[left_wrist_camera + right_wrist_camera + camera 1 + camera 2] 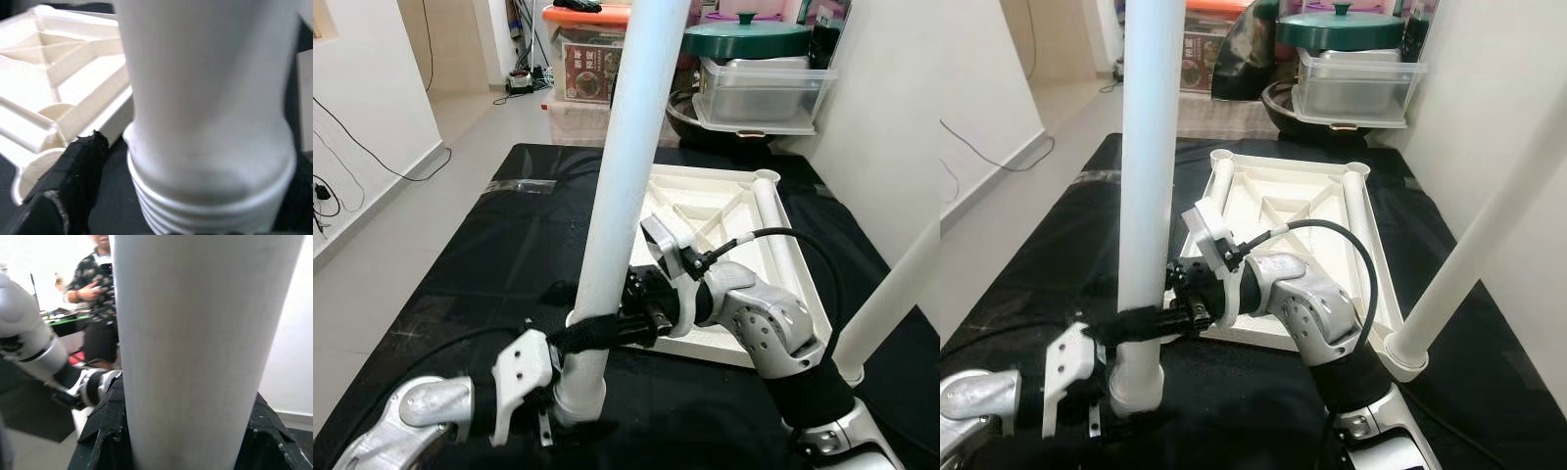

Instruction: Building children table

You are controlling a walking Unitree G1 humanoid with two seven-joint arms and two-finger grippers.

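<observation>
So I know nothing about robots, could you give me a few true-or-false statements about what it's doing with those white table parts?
1. Only the right gripper holds the upright white leg. True: the left gripper is open near its threaded base, the right gripper just above.
2. The tabletop lies upside down on a black sheet. True.
3. The held leg is already screwed into the tabletop. False: its base sits off the tabletop's near-left corner.
4. The pot lid behind is red. False: it is dark green.

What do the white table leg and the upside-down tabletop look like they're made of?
Table leg: likely moulded plastic, smooth satin white, with moulded screw threads at its base in the left wrist view. Tabletop: apparently matching cream-white plastic, with moulded ribs and round corner sockets.
</observation>
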